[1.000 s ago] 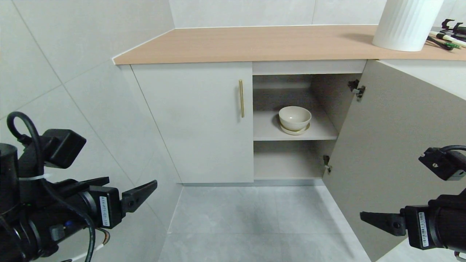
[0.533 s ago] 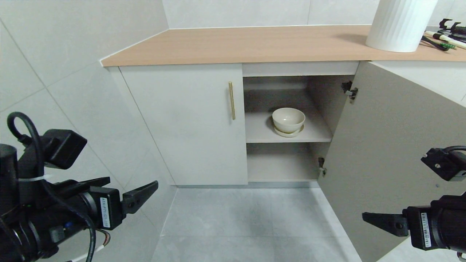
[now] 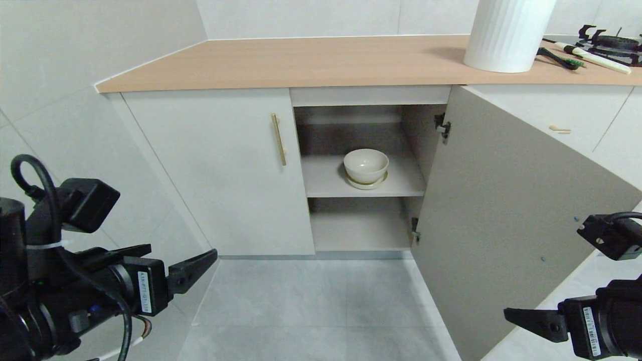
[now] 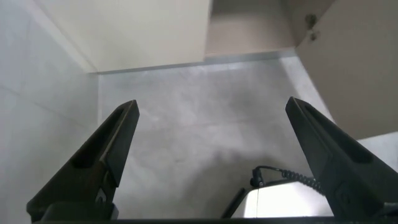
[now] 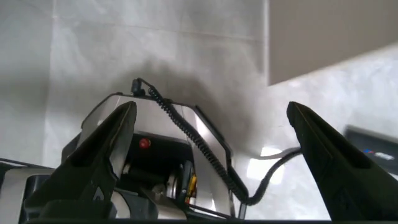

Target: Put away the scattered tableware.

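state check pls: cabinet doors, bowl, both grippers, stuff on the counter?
left cabinet door: shut.
right cabinet door: swung wide open.
bowl: upright, sitting on a small plate on the upper shelf.
left gripper: open, holding nothing.
right gripper: open, holding nothing.
white ribbed container: upright on the countertop.
utensils: lying flat on the countertop beside the container.

1 bowl, 1 saucer, 1 upper shelf, 1 lower shelf, 1 shut cabinet door, 1 open cabinet door, 2 gold handles, 1 white ribbed container.
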